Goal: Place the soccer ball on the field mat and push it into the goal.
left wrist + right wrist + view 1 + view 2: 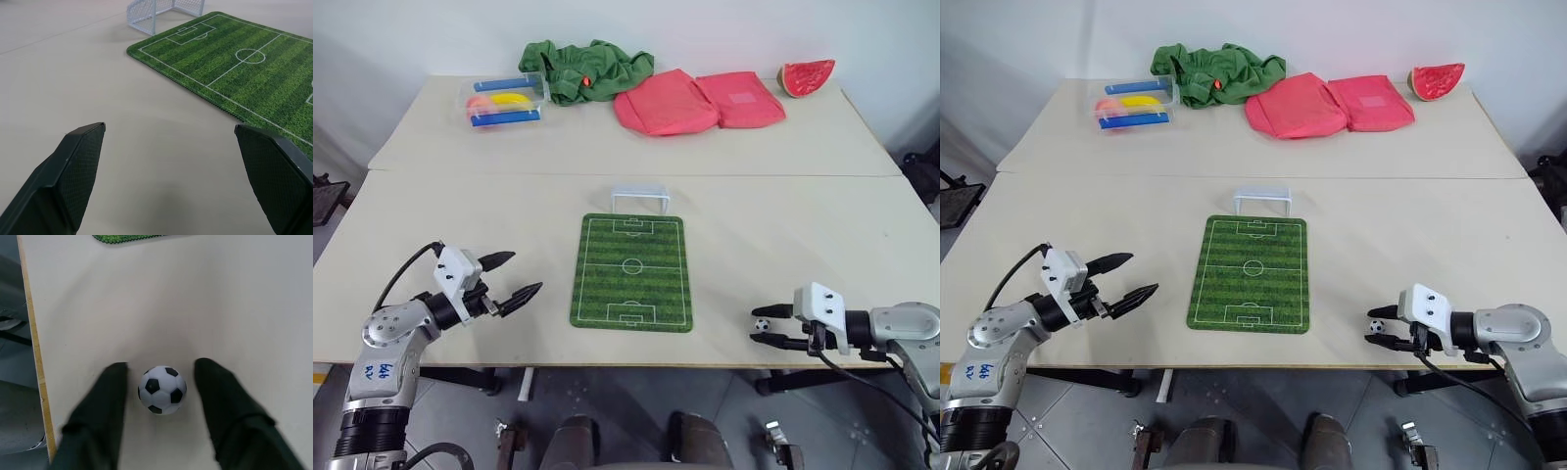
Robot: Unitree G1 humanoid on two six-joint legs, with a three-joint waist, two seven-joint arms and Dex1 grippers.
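Observation:
The soccer ball [762, 324], tiny, white with black patches, rests on the beige table near its front edge, well to the right of the field mat [632, 271]. My right gripper [161, 366] straddles the ball [162, 389], one black finger on each side, with a slim gap showing on both sides, so it stands open around it. The striped green mat lies flat at the table's middle, and the small white goal [640, 194] stands at its far end. My left gripper [526, 272] hovers open and holds nothing, left of the mat [234, 63], pointing toward it.
Along the far table stand a clear box with blue bars [505, 101], a dark green cloth [587, 69], two pink bags [700, 101] and a watermelon slice [806, 76]. The table's front edge [34, 357] runs close beside the ball.

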